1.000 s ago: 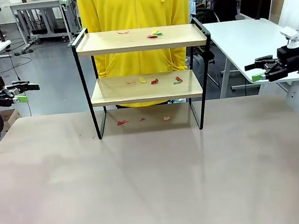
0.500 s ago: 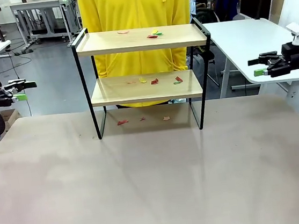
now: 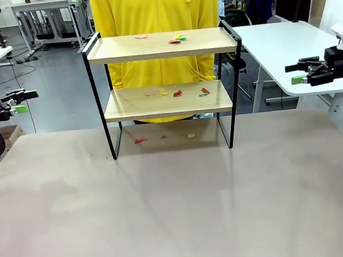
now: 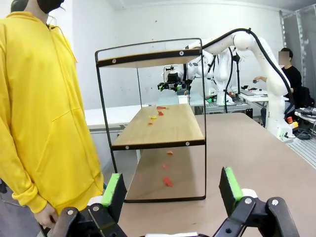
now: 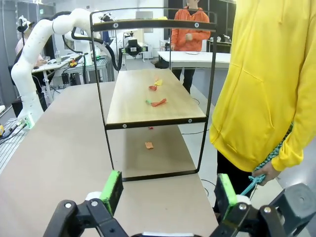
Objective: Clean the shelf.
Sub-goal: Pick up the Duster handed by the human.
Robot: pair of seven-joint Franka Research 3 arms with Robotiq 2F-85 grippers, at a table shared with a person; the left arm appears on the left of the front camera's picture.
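Note:
The shelf point(image 3: 161, 45) stands at the table's far middle, two light wooden boards in a black frame. Small red, yellow and green scraps point(image 3: 177, 39) lie on its top board, more scraps point(image 3: 177, 93) on the lower board, and a few scraps point(image 3: 140, 140) on the table underneath. My left gripper point(image 3: 24, 100) hangs open off the table's left side, well clear of the shelf. My right gripper point(image 3: 295, 72) hangs open off the right side. In the wrist views the left gripper point(image 4: 173, 190) and right gripper point(image 5: 165, 190) each face an end of the shelf point(image 4: 163, 126) point(image 5: 148, 98), jaws wide with nothing between them.
A person in a yellow hoodie point(image 3: 154, 6) stands right behind the shelf, one hand holding a blue-green cord point(image 5: 261, 173). The brown table point(image 3: 169, 215) stretches bare in front of the shelf. A white table point(image 3: 279, 42) stands at the back right.
Both grippers have drawn outward and slightly up, the left one to the left, the right one to the right. The shelf and scraps have not moved.

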